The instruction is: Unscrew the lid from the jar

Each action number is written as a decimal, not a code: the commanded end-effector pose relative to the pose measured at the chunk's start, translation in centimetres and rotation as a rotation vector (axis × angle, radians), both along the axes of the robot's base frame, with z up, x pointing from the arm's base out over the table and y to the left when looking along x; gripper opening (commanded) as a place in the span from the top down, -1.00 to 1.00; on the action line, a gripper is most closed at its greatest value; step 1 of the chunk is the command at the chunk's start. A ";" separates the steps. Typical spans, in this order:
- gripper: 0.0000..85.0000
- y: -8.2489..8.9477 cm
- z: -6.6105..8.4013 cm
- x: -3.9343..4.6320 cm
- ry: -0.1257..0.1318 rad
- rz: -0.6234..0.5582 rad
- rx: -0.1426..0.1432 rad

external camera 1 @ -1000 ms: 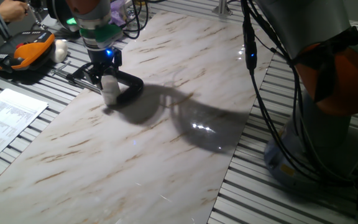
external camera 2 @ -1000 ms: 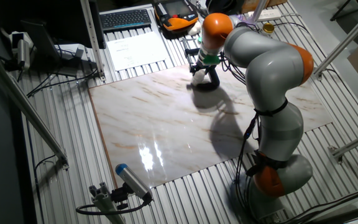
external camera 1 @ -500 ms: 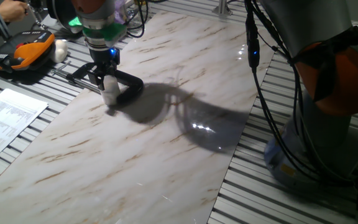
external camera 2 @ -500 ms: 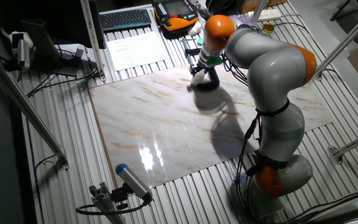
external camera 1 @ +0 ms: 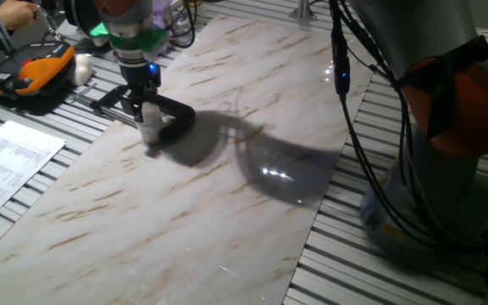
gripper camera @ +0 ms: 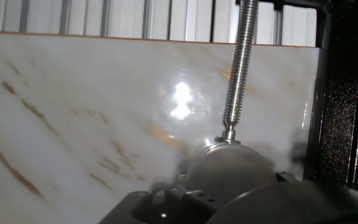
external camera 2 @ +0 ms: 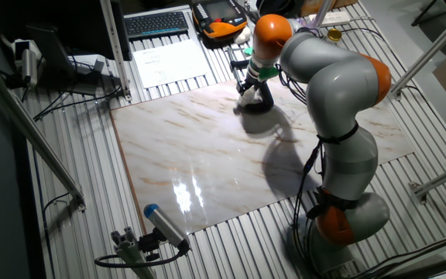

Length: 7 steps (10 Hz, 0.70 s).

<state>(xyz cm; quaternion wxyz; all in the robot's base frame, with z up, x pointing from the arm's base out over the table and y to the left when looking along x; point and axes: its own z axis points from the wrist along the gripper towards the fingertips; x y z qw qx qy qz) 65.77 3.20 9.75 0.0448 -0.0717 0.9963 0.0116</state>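
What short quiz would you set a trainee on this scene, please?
1. True or false: the jar lies on its side on the marble table.
2. Which black thing sits beside the jar, reaching round it? A. a clamp B. a keyboard C. a bowl
3. Fill in: the gripper hangs directly ___ the jar.

Key: 1. False, it stands upright. 2. A. 3. above.
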 end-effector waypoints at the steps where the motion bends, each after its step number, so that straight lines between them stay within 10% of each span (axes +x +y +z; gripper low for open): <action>1: 0.60 0.0 0.0 0.01 -0.006 0.010 0.002; 7: 0.60 0.0 0.2 0.09 -0.010 0.103 -0.020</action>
